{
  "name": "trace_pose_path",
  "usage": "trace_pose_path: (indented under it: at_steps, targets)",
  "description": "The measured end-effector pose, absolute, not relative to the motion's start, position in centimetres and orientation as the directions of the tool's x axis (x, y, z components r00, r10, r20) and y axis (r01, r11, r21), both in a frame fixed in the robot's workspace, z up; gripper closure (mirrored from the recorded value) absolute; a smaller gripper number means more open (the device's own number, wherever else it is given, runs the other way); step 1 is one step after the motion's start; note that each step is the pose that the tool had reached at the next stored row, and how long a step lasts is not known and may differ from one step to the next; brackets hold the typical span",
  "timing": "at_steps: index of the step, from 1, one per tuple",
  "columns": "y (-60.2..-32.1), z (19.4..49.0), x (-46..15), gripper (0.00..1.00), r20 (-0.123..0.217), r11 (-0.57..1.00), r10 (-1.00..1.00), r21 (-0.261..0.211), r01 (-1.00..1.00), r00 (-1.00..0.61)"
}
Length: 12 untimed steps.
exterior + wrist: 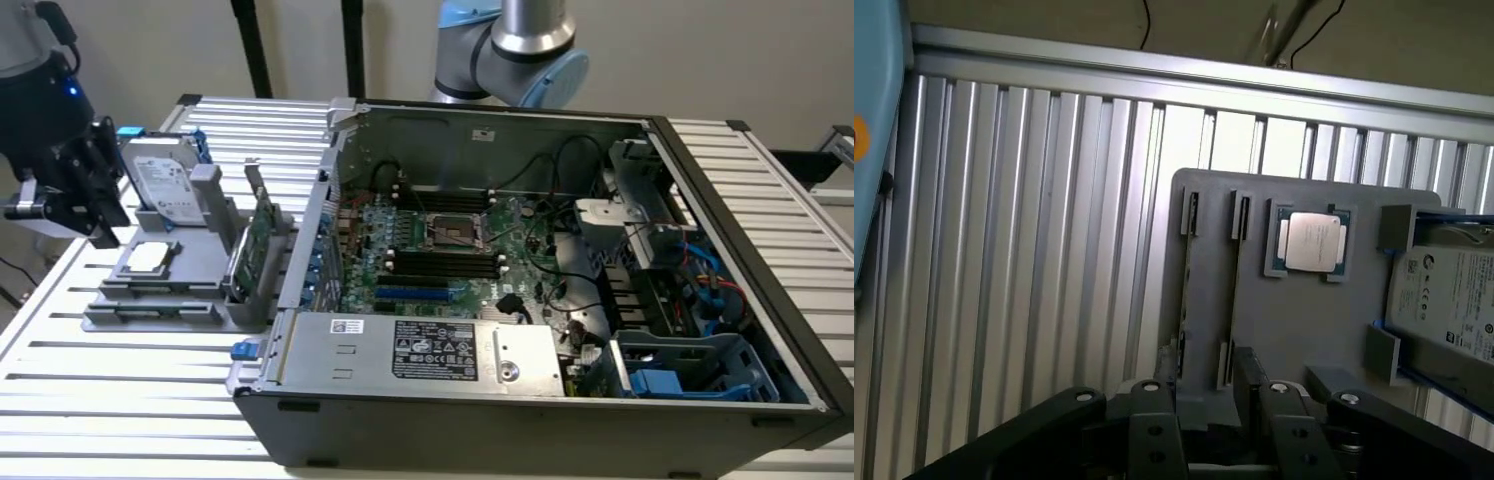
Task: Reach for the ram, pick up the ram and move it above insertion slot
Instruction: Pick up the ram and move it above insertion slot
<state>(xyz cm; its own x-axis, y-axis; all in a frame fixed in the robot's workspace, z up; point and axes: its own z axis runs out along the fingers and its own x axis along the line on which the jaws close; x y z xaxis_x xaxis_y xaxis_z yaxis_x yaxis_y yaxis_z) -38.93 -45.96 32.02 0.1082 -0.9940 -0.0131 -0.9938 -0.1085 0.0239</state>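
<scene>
The black gripper (83, 195) hangs over a grey moulded tray (1294, 330), fingers (1154, 430) spread and gripping nothing, just above two narrow clip-ended slots (1212, 290). Whether the ram stands in them I cannot tell. Beside the slots lie a square metal-lidded CPU (1312, 243) and a shiny drive (1449, 300).

Exterior view: high, looking obliquely down on the open computer case (534, 432) and slatted table (120, 400). Wrist view: close, facing down on the grey parts holder (1294, 335). Shared: holder, processor (1311, 243), hard drive (1454, 300).
</scene>
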Motion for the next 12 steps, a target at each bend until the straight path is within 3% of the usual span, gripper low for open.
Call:
trace_pose_path:
  at_steps: [12]
  targets:
    - [-46.1, 29.8, -38.9, 0.64, -0.013, -0.109, -0.994, 0.024, -0.994, 0.108]
